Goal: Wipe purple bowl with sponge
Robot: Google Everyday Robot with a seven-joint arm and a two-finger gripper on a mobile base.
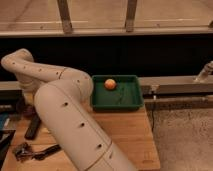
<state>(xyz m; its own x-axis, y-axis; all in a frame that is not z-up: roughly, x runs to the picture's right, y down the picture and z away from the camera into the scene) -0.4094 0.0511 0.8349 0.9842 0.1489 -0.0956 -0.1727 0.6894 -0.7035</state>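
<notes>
The arm (70, 115) folds back over the left end of the wooden table (131, 136), elbow high and wrist turned down, which I take as the posture for working on something low on the tabletop; the gripper (27, 101) hangs at the end of that downturned wrist, close above the table's left edge; it is clenched, but whether it is grasping anything cannot be told, since the forearm's bulk covers most of it

Just under and slightly left of the jaws sits a dark maroon rounded shape, probably the purple bowl (21, 108), only partly visible; the sponge is not visible anywhere, so it may be hidden in the grasp or behind the arm, and contact with the bowl cannot be confirmed

Well to the right of the jaws, 1 green tray (131, 102) holds 1 orange ball (110, 84), likely parked clear of the wiping; nearer the camera than the jaws lie 1 dark flat bar (33, 127) and 1 dark handled tool (36, 150), hard to identify; the table's near side is cut off by the frame
</notes>
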